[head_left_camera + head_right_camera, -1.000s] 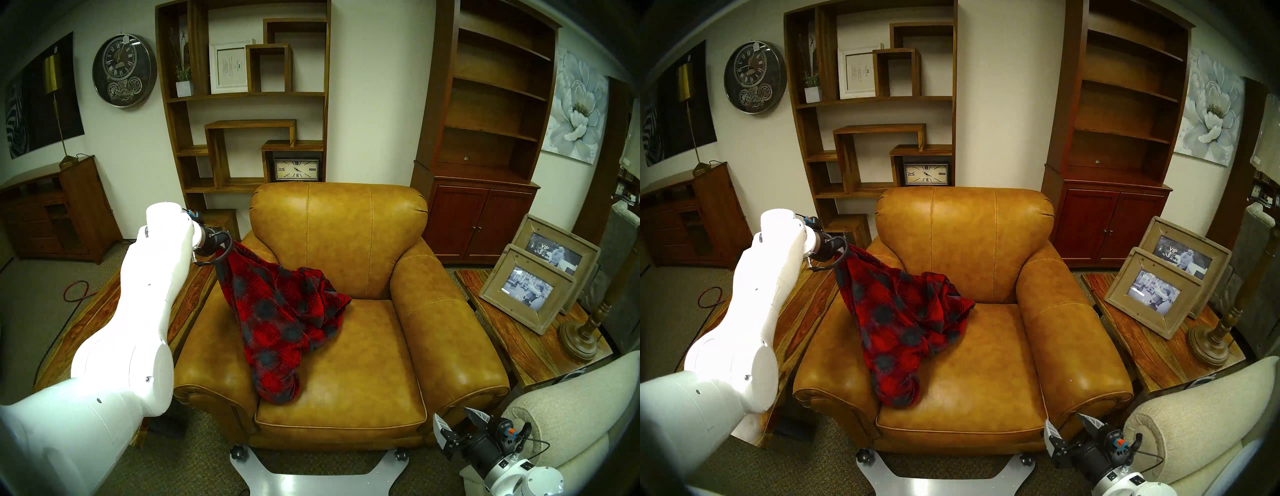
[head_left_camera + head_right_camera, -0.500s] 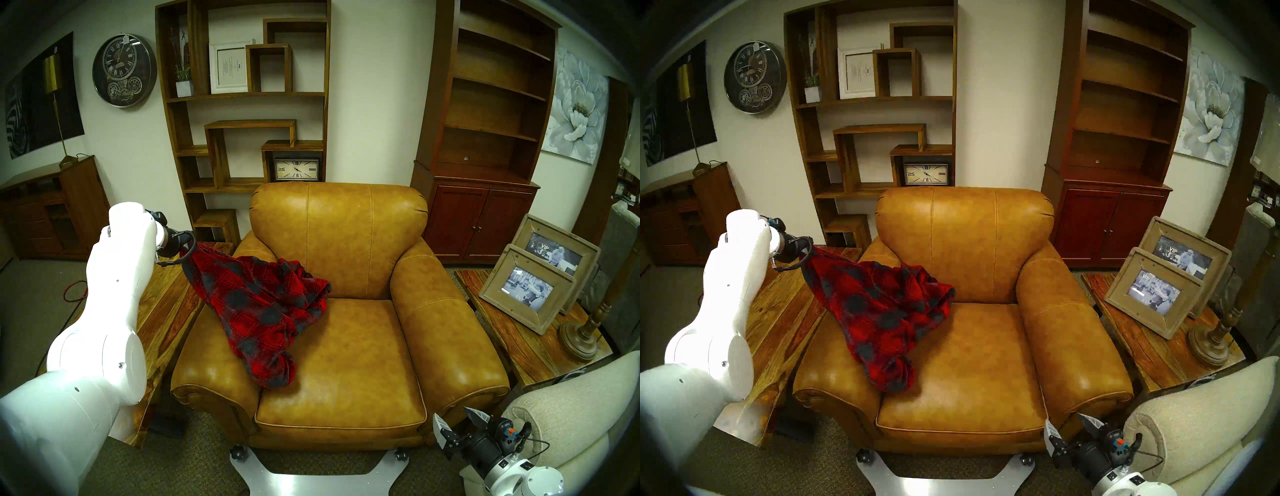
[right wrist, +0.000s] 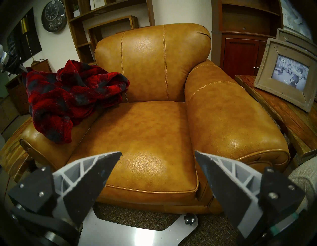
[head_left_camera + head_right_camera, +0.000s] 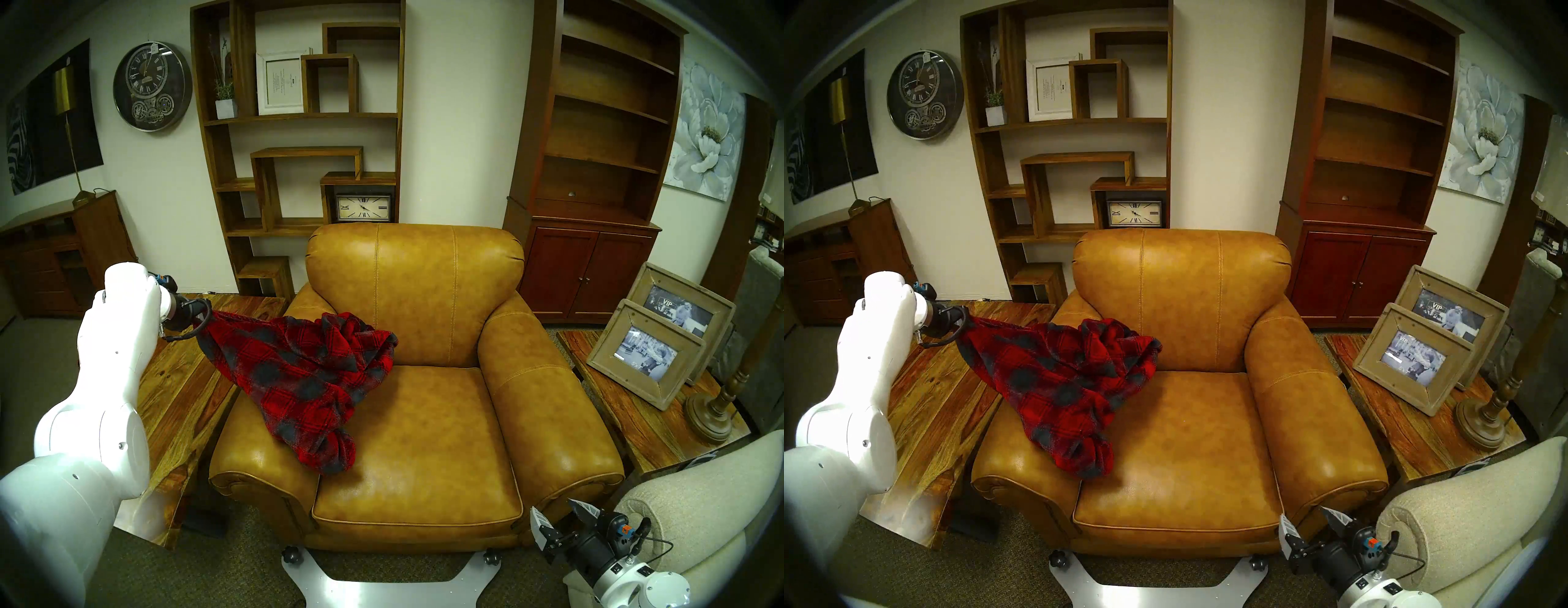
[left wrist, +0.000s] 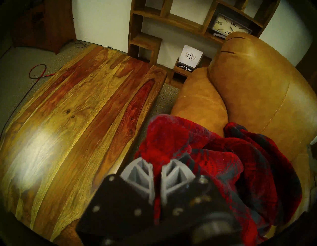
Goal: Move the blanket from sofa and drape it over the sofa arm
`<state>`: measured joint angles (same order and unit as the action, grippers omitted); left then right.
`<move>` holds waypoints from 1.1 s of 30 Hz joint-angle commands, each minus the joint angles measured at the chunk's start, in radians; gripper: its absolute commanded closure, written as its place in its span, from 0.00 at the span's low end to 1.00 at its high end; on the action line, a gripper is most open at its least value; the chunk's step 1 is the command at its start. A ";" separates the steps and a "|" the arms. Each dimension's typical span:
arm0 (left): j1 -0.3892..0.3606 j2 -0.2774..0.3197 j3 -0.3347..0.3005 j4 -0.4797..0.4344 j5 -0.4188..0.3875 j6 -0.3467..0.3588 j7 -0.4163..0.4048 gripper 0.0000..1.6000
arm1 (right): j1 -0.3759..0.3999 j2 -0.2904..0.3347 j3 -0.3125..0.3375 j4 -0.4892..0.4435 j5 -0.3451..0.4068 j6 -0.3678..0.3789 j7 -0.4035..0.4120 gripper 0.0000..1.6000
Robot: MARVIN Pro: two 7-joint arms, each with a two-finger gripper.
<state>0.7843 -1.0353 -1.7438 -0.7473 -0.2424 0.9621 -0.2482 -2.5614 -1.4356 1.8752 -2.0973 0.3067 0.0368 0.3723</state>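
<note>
The left tool (image 5: 157,167) is clenched on a corner of the blanket (image 4: 305,378), out past the sofa arm (image 4: 250,429) at nine o'clock from the seat, likely so the cloth trails across it. The red-and-grey plaid fleece lies bunched over that arm, its tail on the sofa (image 4: 424,297) cushion. The right tool (image 3: 157,154) hangs released, idle at five o'clock.

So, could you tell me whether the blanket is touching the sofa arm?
Touching: in the right wrist view the blanket lies bunched over the sofa arm.
</note>
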 commanded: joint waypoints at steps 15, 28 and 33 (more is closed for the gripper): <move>0.054 0.190 0.188 0.159 0.104 -0.002 -0.258 1.00 | -0.004 -0.007 0.002 -0.026 -0.010 -0.002 0.003 0.00; 0.009 0.263 0.387 0.251 0.255 -0.015 -0.354 1.00 | -0.008 -0.014 0.004 -0.033 -0.019 0.000 0.004 0.00; -0.026 0.267 0.449 0.280 0.290 -0.032 -0.396 1.00 | -0.010 -0.017 0.004 -0.037 -0.022 0.001 0.004 0.00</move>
<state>0.8245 -0.8375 -1.3551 -0.4891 -0.0074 0.9467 -0.6153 -2.5690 -1.4511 1.8804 -2.1085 0.2875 0.0372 0.3787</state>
